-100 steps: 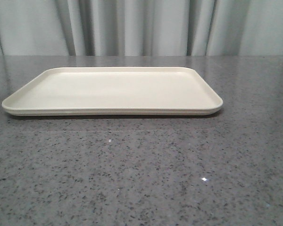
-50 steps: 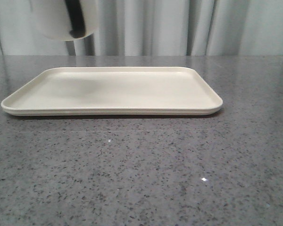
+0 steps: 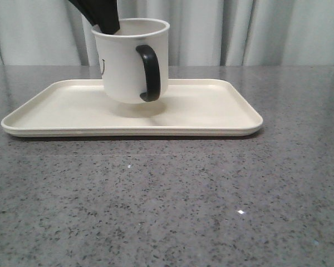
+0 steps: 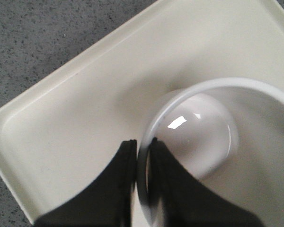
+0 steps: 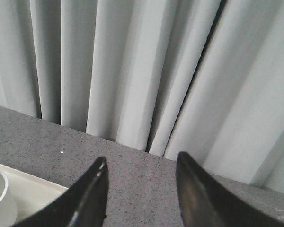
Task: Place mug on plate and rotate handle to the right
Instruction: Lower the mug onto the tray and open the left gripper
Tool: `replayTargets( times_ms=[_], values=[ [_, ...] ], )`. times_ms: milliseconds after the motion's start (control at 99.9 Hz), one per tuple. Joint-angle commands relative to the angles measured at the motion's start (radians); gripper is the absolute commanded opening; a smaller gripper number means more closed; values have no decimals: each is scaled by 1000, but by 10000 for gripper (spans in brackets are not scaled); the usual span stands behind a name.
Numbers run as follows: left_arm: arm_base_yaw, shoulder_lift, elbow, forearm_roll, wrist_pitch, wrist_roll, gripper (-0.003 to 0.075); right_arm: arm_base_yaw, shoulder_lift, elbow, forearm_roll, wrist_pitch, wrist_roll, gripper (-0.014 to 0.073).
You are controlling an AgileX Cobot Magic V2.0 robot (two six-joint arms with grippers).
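Gripping the rim of the mug (image 3: 131, 61), the left gripper (image 4: 143, 153) has its jaws clamped on the wall, holding it just above the plate (image 3: 211, 114) toward the tabletop's (image 3: 167, 200) far edge, handle (image 3: 149, 73) facing front-right. The right gripper (image 5: 141, 182) hangs with jaws spread, holding nothing.

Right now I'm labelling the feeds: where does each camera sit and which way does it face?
Front: low, facing forward over the table at mug and plate; left gripper shows.
Left wrist: looks down into the mug; fingers pinch its rim.
Right wrist: faces the curtain; right gripper open, empty.
All three show mug and plate.
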Motion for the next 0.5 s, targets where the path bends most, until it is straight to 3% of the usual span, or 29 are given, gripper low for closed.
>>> replayTargets(
  times_ms=[0,491],
  values=[
    [-8,-33,-36,-28,-25,1,-20,0,0,-30,2,-62,-8,351],
    [-8,-7,-36,-71,24,21,-20,0,0,-30,2,-58,-8,351]
  ],
)
